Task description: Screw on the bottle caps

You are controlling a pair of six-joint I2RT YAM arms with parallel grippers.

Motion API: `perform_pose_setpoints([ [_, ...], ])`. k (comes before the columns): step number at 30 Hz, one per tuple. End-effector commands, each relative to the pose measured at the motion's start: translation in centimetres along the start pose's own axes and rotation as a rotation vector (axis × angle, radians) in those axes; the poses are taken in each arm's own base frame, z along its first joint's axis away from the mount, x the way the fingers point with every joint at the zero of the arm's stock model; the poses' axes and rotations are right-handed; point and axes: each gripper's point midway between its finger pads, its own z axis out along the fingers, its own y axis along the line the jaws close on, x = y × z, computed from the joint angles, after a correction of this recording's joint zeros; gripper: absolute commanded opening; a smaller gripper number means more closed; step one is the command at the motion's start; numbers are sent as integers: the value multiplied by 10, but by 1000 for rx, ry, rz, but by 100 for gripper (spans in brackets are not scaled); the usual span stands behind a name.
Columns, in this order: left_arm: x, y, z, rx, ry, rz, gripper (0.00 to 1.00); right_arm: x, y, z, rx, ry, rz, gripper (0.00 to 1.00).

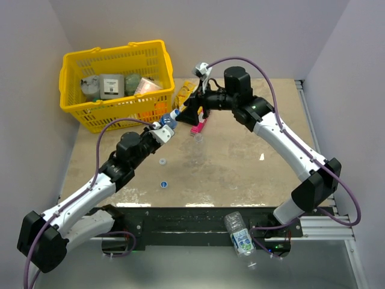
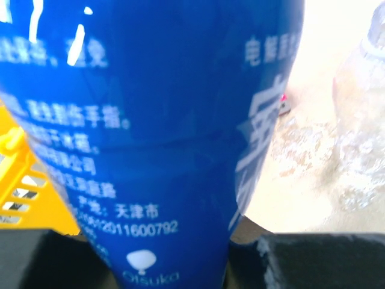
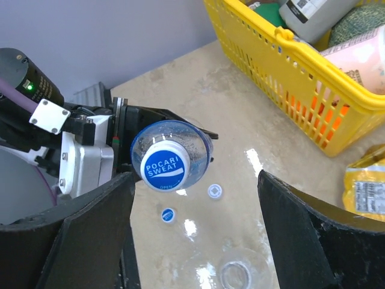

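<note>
From above, the left gripper clamps the small clear plastic bottle with the dark blue label, its round blue screw cap facing the right gripper. The left wrist view is filled by that label. The right wrist view shows the right fingers wide apart, clear of the cap, with one whitish round cap and another blue cap loose on the tan table.

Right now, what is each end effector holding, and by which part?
Left end effector grips the blue-labelled bottle by its labelled body. Right end effector is open, holding nothing.
</note>
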Motion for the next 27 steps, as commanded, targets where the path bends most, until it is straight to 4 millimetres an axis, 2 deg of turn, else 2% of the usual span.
perform_pose_setpoints([
  [1, -34, 9, 1, 4, -90, -42, 0, -21, 18, 9, -58, -83, 26, 86],
  [6, -42, 5, 0, 44, -111, -48, 0, -25, 24, 22, -72, -108, 49, 81],
  [11, -47, 0, -1, 78, -132, -54, 0, -26, 21, 33, -61, -109, 45, 56],
  [12, -48, -1, -1, 84, -136, -49, 0, -26, 18, 34, -51, -109, 32, 50],
  [13, -47, -6, -1, 105, -139, -44, 0, -26, 19, 35, -45, -109, 23, 37],
  [14, -47, -7, -1, 113, -140, -39, 2, -26, 13, 36, -10, -101, 20, 31],
  [16, -45, -10, -2, 130, -140, -36, 19, -27, 8, 36, 24, -93, -33, 16],
  [17, -45, -11, -3, 130, -142, -37, 39, -31, 7, 34, 32, -98, -51, 13],
  [20, -42, -7, -3, 110, -137, -49, 69, -35, 8, 27, 53, -97, -102, 6],
  [22, -39, -4, -3, 98, -131, -54, 70, -44, 8, 19, 77, -112, -142, 0],
  [27, -36, -2, -4, 88, -138, -68, 72, -50, 8, 3, 123, -113, -234, 0],
])
